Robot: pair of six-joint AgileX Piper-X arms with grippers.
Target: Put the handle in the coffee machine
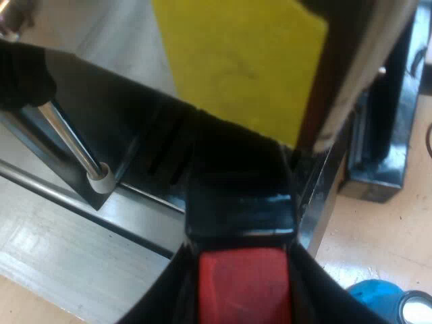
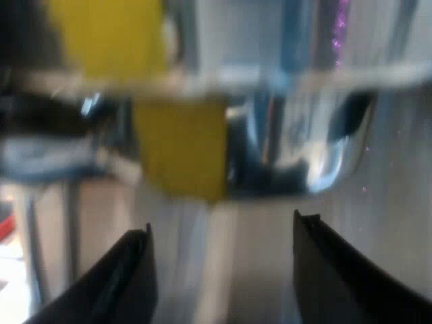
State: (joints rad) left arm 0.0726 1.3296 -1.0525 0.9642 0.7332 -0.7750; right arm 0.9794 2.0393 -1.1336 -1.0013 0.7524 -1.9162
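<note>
Your left gripper [image 1: 244,289] is clamped on the handle [image 1: 239,202], fingers either side of its red end [image 1: 244,270]. The handle's far end is at the espresso machine [image 1: 115,34] front, under the yellow panel [image 1: 236,61]. A blue tamper [image 1: 374,300] sits on the desk [image 1: 378,229] by the machine's base. On your right gripper [image 2: 219,270] the fingers are wide apart and empty, facing the machine.

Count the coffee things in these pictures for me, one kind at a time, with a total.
coffee machine: 1
handle, dark with a red end: 1
blue tamper: 1
Total: 3
</note>
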